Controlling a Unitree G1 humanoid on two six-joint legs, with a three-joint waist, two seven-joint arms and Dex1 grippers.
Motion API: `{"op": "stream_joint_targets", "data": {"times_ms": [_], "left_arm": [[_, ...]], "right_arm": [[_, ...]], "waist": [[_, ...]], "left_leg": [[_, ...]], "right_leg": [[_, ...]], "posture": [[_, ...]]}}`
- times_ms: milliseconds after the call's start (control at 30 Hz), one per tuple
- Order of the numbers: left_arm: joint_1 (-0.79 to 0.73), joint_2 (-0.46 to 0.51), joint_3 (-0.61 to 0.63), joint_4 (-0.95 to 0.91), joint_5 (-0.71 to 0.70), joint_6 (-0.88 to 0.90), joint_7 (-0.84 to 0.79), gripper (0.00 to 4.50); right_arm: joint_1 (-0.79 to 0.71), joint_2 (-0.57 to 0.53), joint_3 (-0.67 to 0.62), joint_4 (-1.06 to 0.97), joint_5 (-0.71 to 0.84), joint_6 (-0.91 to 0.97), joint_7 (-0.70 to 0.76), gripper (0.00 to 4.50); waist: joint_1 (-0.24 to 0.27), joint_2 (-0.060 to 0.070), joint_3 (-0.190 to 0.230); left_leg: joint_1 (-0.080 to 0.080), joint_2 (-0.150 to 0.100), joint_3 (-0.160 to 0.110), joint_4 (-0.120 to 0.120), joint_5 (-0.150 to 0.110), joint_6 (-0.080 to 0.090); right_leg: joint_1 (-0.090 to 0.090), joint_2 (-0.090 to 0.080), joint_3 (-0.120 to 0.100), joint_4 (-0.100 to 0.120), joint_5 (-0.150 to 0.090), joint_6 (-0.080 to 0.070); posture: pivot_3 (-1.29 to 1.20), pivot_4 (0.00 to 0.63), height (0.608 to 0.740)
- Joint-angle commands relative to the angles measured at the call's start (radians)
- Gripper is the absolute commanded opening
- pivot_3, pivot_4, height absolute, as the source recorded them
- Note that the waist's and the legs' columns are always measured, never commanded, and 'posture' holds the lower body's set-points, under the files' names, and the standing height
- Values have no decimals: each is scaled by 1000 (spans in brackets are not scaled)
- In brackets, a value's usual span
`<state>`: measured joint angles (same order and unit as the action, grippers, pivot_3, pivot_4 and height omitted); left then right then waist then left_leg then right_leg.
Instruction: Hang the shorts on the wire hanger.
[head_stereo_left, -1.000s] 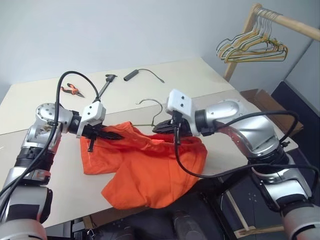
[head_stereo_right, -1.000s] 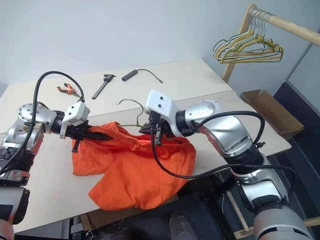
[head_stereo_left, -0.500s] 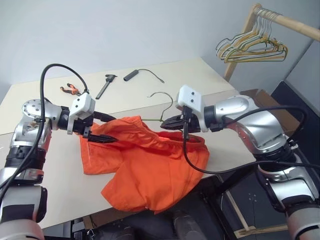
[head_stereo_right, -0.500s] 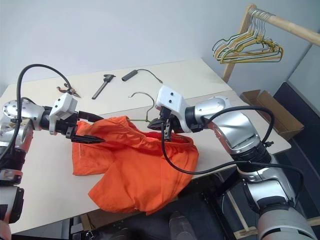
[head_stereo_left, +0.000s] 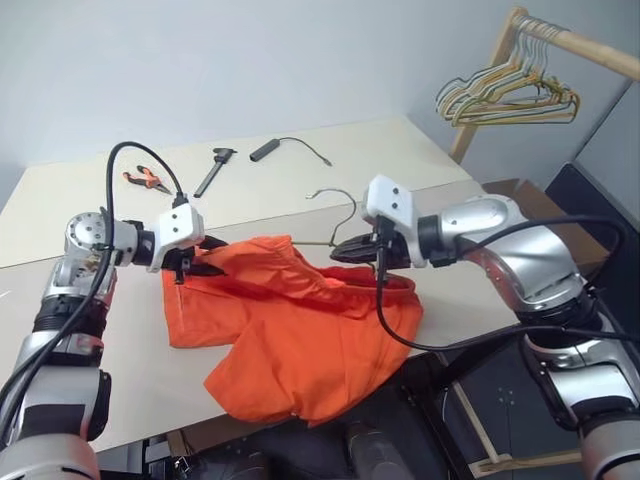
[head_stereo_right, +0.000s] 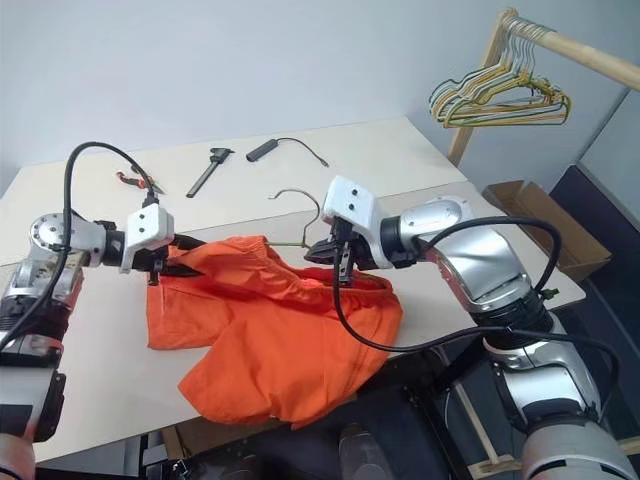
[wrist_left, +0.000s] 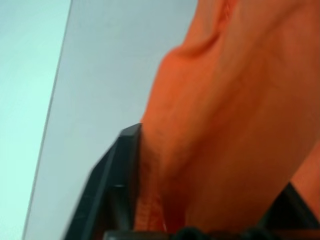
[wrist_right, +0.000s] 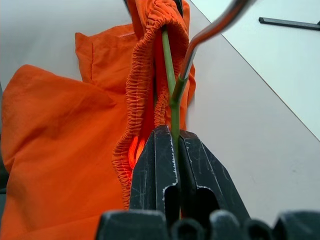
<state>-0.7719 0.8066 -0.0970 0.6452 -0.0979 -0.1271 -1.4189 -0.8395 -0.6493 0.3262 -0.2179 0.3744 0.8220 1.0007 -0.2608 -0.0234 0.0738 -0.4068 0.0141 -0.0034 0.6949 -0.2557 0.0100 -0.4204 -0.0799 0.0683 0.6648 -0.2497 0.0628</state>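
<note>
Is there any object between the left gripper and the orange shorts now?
Nothing visible stands between them. The left gripper is already at the shorts: in the left wrist view the orange fabric lies between its two fingers. The right gripper is shut on the wire hanger at the waistband.

Soft, even light falls from overhead, bright without harshness. The pale table carries no glare, and shadows beneath the shorts stay faint and diffuse. Both head views are sharp from the near edge to the far wall, with slight bending toward the corners. The left wrist view is blurred, the orange cloth too close to focus. In the right wrist view the wire hanger blurs toward its far end.
</note>
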Motion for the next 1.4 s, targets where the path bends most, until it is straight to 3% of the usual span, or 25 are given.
{"op": "stream_joint_targets", "data": {"times_ms": [33, 133, 167, 600, 1000, 1400], "left_arm": [[-29, 26, 38, -9, -33, 1, -30, 1076], [-31, 45, 47, -21, -50, 15, -54, 128], [-31, 49, 50, -25, -54, 19, -58, 15], [-37, 88, 94, -56, -96, 84, -89, 15], [-28, 85, 105, -88, -114, 119, -91, 15], [-41, 101, 132, -70, -123, 148, -61, 15]], "right_arm": [[3, -15, -28, -31, -14, -23, -1, 0], [22, -28, -16, -27, -36, -35, -5, 0], [27, -32, -13, -27, -44, -39, -6, 0], [102, -17, 2, -10, -133, -93, -44, 0], [203, 169, -76, 35, -110, -171, -167, 0], [255, 40, -25, 101, -227, -351, -85, 0]], "waist": [[-1, 0, 0], [-3, 0, 0], [-3, 0, 0], [-1, 0, 0], [0, 0, 0], [7, -1, -1]], "left_leg": [[0, 0, 0, 0, 0, 0], [0, 0, 0, 0, 0, 0], [0, 0, 0, 0, 0, 0], [1, 0, 0, 0, 0, 0], [1, 0, 0, 0, 0, 0], [1, 0, 0, 0, 0, 0]], "right_leg": [[0, 0, 0, 0, 0, 0], [0, 0, 0, 0, 0, 0], [0, 0, 0, 0, 0, 0], [0, 0, 0, 0, 0, 0], [1, 0, 0, 1, 0, 0], [1, 0, 0, 0, 0, 0]], "posture": [[-198, 15, 740], [-194, 16, 740], [-194, 16, 740], [-180, 20, 740], [-172, 18, 740], [-159, 16, 740]]}}
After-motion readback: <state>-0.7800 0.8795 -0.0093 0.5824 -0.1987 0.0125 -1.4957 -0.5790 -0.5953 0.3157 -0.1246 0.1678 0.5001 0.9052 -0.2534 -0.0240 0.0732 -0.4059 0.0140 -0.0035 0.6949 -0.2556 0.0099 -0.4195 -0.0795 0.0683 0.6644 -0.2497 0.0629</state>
